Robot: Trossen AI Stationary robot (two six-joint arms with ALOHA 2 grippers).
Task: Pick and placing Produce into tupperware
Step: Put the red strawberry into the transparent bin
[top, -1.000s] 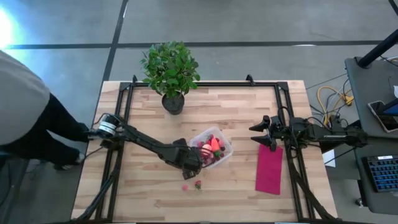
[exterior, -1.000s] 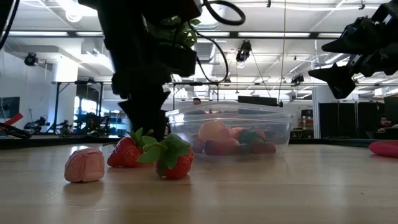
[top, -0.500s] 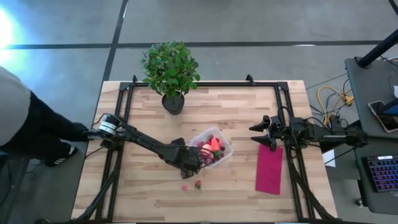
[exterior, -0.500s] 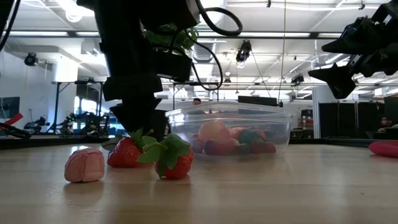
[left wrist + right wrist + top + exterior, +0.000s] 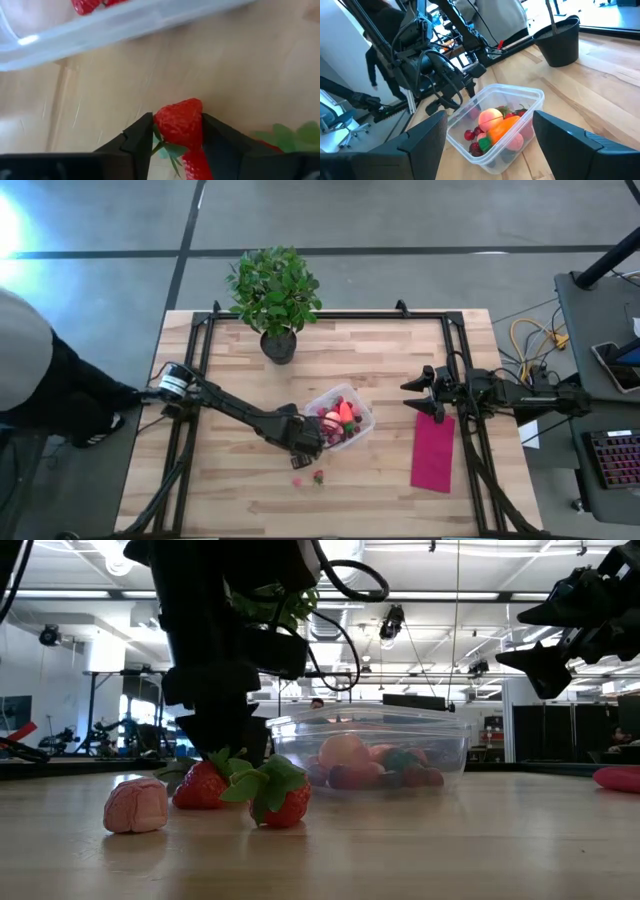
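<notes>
Barely anything has shifted since a second ago, only the left pincer [image 5: 177, 131] has sunk a touch lower over the loose fruit, and the person at the far left of the high view has edged back a bit. Its fingers [image 5: 135, 137] now sit on either side of a red strawberry [image 5: 180, 122], pressing its flanks, so it's clamped on that berry. From the wrist camera the berry's long axis runs along the fingers, pointed tip away from the wrist, green leaves back between the fingers.

On the bench [image 5: 380, 360] from the low view there's that strawberry [image 5: 200, 785], a second leafy strawberry [image 5: 280, 802] just beside it and nearer the camera, and a pale pink lumpy fruit [image 5: 136, 805] off to the side. All three lie on the wood near the tupperware [image 5: 362, 420], outside it.

That clear square tub sits mid-bench and already holds a round pink-orange fruit [image 5: 491, 116], an orange-red toy carrot [image 5: 504, 125] and small dark red berries [image 5: 469, 135].

Right pincer [image 5: 408, 395] hangs spread wide over the magenta cloth [image 5: 433, 452], well apart from the tub. Plenty of bare wood toward the near edge.
</notes>
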